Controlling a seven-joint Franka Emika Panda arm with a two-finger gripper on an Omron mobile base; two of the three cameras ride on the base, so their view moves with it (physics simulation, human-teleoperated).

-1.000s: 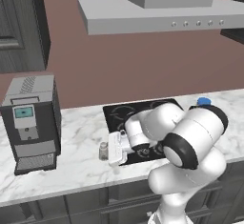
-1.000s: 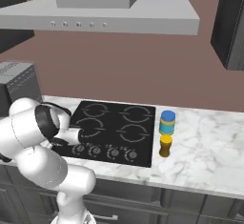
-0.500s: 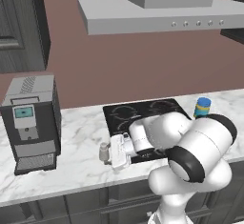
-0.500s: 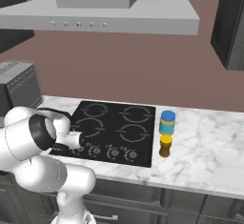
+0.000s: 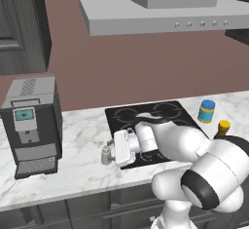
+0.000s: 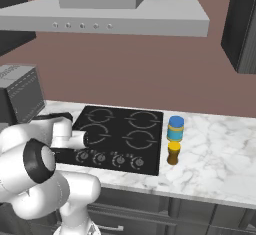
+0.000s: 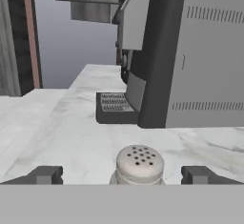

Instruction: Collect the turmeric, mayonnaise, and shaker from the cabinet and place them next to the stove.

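three items down on bench by stove [image 5: 146, 121]: pincer [image 7: 122, 175] just sprung wide off shaker [image 5: 105, 155], left of stove; mayonnaise [image 5: 206, 110], turmeric [image 5: 223, 127] right. likely complete.

Two jars [image 5: 206, 111], one shaker [image 5: 105, 155], one stove [image 5: 151, 116].

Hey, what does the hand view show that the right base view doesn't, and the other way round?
Hand view alone: the shaker on the counter between the open gripper's tips, facing the coffee machine's side. Right base view alone: the stove, with the mayonnaise and turmeric standing right of it, and the hood. Both: marble counter and coffee machine.
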